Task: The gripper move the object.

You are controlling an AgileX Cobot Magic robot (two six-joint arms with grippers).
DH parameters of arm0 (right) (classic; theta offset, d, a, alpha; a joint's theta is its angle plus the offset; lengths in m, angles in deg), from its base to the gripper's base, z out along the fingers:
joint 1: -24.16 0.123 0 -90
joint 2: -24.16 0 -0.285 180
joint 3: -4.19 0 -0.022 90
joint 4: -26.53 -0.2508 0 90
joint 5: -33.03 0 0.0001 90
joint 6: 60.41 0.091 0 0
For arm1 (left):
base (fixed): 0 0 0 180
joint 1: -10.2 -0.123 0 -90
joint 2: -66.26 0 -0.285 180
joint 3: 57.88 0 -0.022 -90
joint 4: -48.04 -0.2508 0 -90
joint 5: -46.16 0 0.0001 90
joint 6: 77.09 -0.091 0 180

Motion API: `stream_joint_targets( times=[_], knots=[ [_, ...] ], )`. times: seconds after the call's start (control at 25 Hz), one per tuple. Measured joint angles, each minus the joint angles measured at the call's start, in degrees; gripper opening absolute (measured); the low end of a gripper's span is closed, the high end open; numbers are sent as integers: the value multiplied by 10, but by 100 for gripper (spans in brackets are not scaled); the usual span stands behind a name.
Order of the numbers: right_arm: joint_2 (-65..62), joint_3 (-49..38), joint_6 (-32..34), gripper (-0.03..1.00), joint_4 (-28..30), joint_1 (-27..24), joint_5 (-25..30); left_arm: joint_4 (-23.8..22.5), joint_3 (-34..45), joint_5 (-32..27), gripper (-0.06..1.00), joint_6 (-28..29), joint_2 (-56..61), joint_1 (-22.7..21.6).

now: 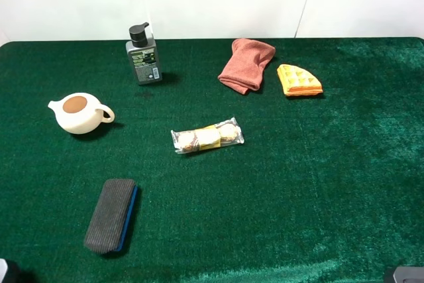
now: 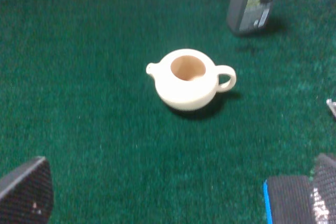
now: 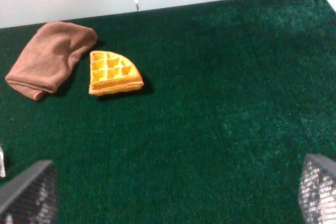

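The cream-white lidless teapot point(image 1: 79, 112) stands upright on the green cloth at the left, with a brown inside, its spout to the left and its loop handle to the right. In the left wrist view the teapot point(image 2: 186, 80) lies ahead of my left gripper point(image 2: 178, 187), well apart from it. That gripper's dark fingers point(image 2: 26, 192) are spread wide with nothing between them. My right gripper point(image 3: 178, 184) is also open and empty, over bare cloth on the right side. In the high view only dark bits of the arms show at the bottom corners.
A grey pump bottle point(image 1: 144, 54) stands behind the teapot. A clear-wrapped snack packet point(image 1: 207, 137) lies mid-table. A dark eraser with a blue edge point(image 1: 110, 215) lies front left, well below the left gripper's finger point(image 2: 286, 200). A folded pink cloth point(image 1: 246, 64) and a waffle piece point(image 1: 299, 80) lie at the back right.
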Motion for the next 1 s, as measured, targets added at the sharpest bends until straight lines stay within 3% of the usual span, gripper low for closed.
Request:
stream_joint_targets(
  times=[0.12, 0.56, 1.0],
  knots=[
    [0, 0, 0, 70, 0, 0, 0, 2, -15, 0, 99, -3, -71, 0],
    [0, 0, 0, 70, 0, 0, 0, 42, -71, 8, 99, -104, -338, 2],
    [0, 0, 0, 70, 0, 0, -1, 43, -103, 77, 99, -166, -537, 56]
  ],
)
